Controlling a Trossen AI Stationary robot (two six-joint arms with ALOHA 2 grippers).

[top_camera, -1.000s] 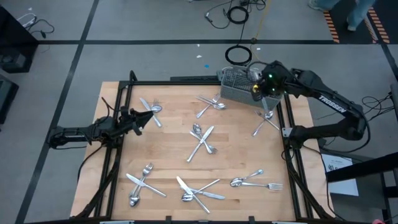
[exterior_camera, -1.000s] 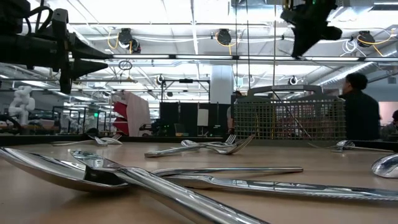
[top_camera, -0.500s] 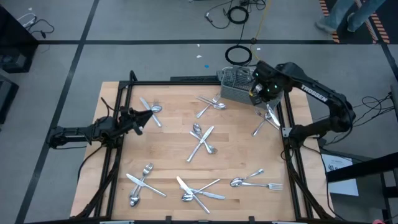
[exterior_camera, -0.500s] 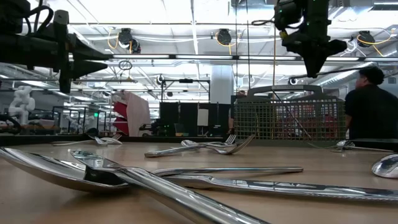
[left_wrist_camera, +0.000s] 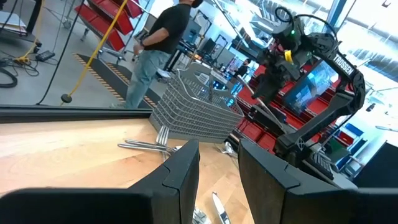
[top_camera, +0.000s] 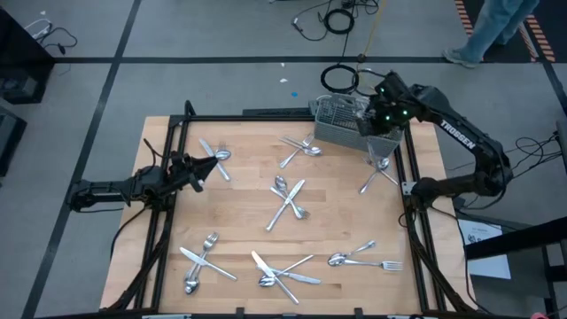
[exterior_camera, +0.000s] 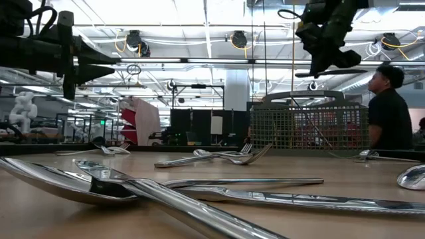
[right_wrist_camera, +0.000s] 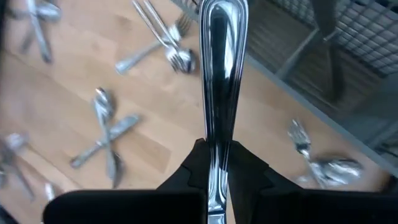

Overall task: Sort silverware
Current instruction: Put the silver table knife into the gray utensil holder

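Note:
The silverware lies in small crossed heaps over the wooden table (top_camera: 239, 221), for instance at the back left (top_camera: 215, 155), the centre (top_camera: 288, 199) and the front (top_camera: 279, 270). My right gripper (top_camera: 383, 120) hovers over the near end of the grey wire basket (top_camera: 339, 124). It is shut on one shiny piece, whose long handle (right_wrist_camera: 219, 74) sticks out past the fingers. In the low view that piece (exterior_camera: 332, 72) lies level under the right gripper (exterior_camera: 325, 43). My left gripper (top_camera: 197, 168) waits open at the table's left edge, with nothing between its fingers (left_wrist_camera: 180, 180).
A black frame (top_camera: 168, 213) borders the table on both sides. More crossed silverware (top_camera: 379, 173) lies beside the basket and at the front right (top_camera: 363, 257). A person (exterior_camera: 388, 106) stands beyond the table, behind the basket (exterior_camera: 309, 126).
The right wrist has turned a little above the basket. The left arm has not moved. The person behind has shifted.

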